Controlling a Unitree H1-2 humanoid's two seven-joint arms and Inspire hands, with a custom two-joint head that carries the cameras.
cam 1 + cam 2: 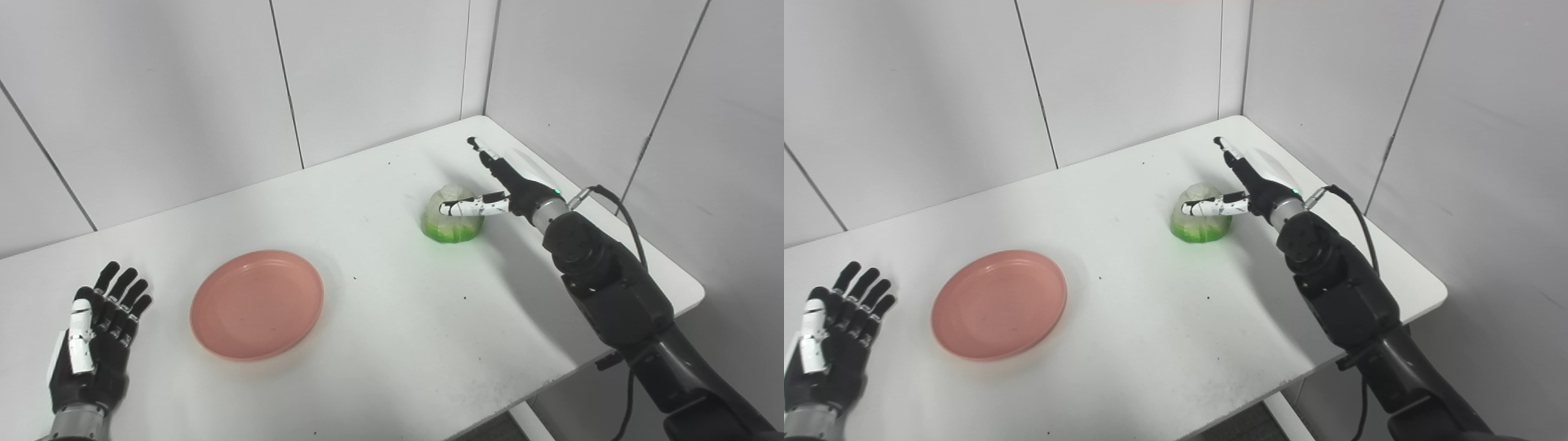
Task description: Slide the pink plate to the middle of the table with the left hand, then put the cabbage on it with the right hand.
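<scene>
We see the pink plate (257, 304) lying flat at about eight o'clock from the middle of the table (392, 343), so we judge the slide either unfinished or stopped short of centre. Our left hand (95, 340) rests at the nine o'clock edge, well apart from the plate, its fingers spread and holding nothing, as if waiting its turn. The cabbage (452, 215) sits on the table at roughly two o'clock, well apart from the plate. Our right hand (499, 187) reaches in from its three o'clock side, wide open: the thumb (474, 206) lies across the front of the cabbage while the fingers (490, 160) point past it toward twelve o'clock, not yet closed into a grip.
</scene>
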